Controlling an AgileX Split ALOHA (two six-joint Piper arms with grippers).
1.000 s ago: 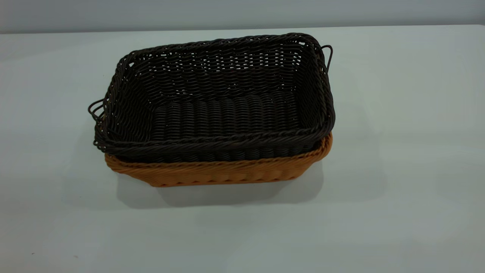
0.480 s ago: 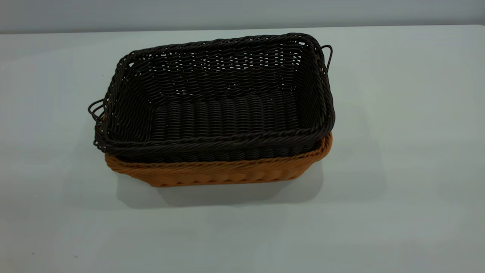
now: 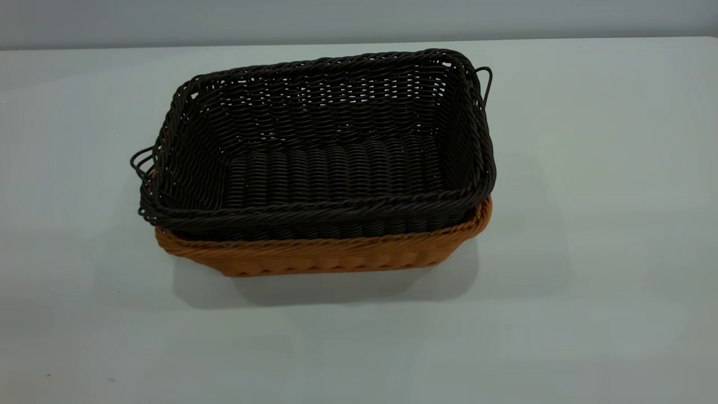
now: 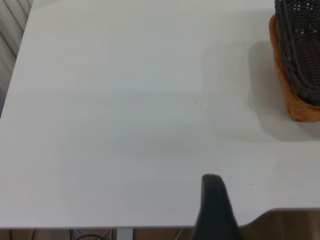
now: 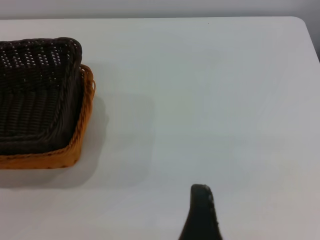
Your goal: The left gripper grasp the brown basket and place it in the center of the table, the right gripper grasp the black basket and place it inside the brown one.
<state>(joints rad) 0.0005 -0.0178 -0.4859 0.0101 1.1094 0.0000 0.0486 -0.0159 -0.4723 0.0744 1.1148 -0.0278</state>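
Observation:
The black basket point(image 3: 331, 151) sits nested inside the brown basket point(image 3: 336, 257) near the middle of the table point(image 3: 589, 224). The black rim stands above the brown rim, and only the brown basket's front wall shows. Neither gripper is in the exterior view. In the left wrist view only a black tip of my left gripper point(image 4: 212, 200) shows, over the table's edge and far from the baskets' corner point(image 4: 300, 75). In the right wrist view a black tip of my right gripper point(image 5: 201, 210) hangs over bare table, apart from the black basket point(image 5: 35, 95) and the brown basket point(image 5: 45, 160).
A table edge point(image 4: 150, 228) with dark floor beyond lies close to the left gripper. The table's rounded far corner point(image 5: 300, 22) shows in the right wrist view. A pale wall point(image 3: 359, 19) runs behind the table.

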